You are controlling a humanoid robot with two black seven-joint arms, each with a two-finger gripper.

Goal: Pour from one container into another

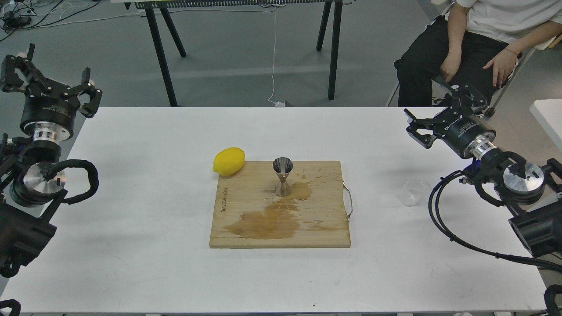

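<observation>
The steel jigger (282, 176) stands upright on the wooden cutting board (246, 193), with a brown spill spread around and in front of it. The clear glass cup (411, 193) sits alone on the white table right of the board, upright as far as I can tell. My right gripper (439, 114) hangs open high above the table's far right, well clear of the cup and holding nothing. My left gripper (49, 74) is raised beyond the table's left edge, open and empty.
A yellow lemon (228, 161) lies at the board's far left corner. The board has a metal handle (349, 202) on its right side. A seated person (474, 44) is behind the table's right corner. Black table legs (162, 52) stand on the floor beyond.
</observation>
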